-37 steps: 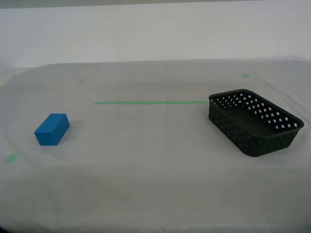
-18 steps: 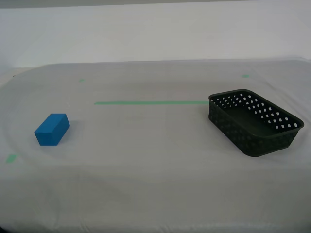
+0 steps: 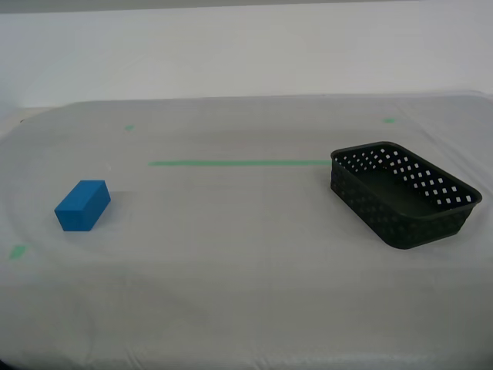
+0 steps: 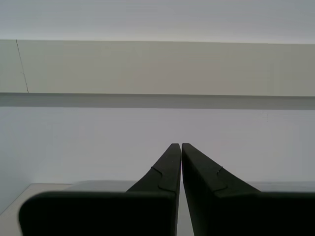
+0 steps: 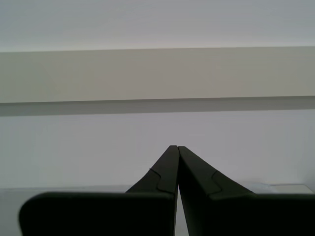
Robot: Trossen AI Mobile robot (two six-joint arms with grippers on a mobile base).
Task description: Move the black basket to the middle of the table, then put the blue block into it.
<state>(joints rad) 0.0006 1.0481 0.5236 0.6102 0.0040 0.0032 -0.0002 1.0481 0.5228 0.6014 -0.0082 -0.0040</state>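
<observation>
The black basket (image 3: 403,193) stands on the white-clothed table (image 3: 231,254) at the exterior view's right, empty, its long side angled. The blue block (image 3: 82,205) lies at the exterior view's left, far from the basket. Neither arm shows in the exterior view. My first gripper (image 5: 176,147) is shut with nothing between its black fingers and faces a white wall. My second gripper (image 4: 180,145) is also shut and empty, facing the wall. Neither wrist view shows the basket or the block.
A green tape line (image 3: 239,163) runs across the table's middle toward the basket. Small green marks sit at the far left (image 3: 129,128), far right (image 3: 389,120) and near left (image 3: 17,251). A white wall stands behind the table.
</observation>
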